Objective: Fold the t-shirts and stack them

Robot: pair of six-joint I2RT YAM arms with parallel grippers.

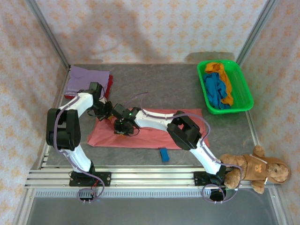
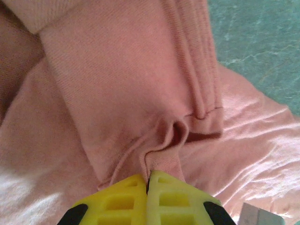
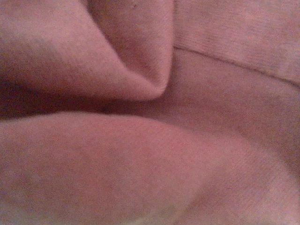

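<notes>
From above, the pink shirt [image 1: 154, 133] lies spread flat on the table [image 1: 173, 89] in the lower middle of the frame, probably opened out so its edges can be folded over. The left gripper [image 1: 107, 112] and right gripper [image 1: 123, 125] meet over its left part, close together, which suggests a two-handed fold. A folded lilac shirt [image 1: 86, 76] sits at upper left on a dark red shirt [image 1: 109, 84], likely the start of the stack. A blue shirt [image 1: 216, 91] and an orange shirt [image 1: 225, 79] wait in the green basket [image 1: 246, 96] at upper right. In the left wrist view, the yellow fingers [image 2: 126, 199] at the bottom edge are pressed together on a puckered ridge of pink cloth, so this gripper is pinching the shirt to lift a flap. In the right wrist view, rumpled pink folds sit very close to the lens, and I cannot tell whether that gripper is holding anything.
</notes>
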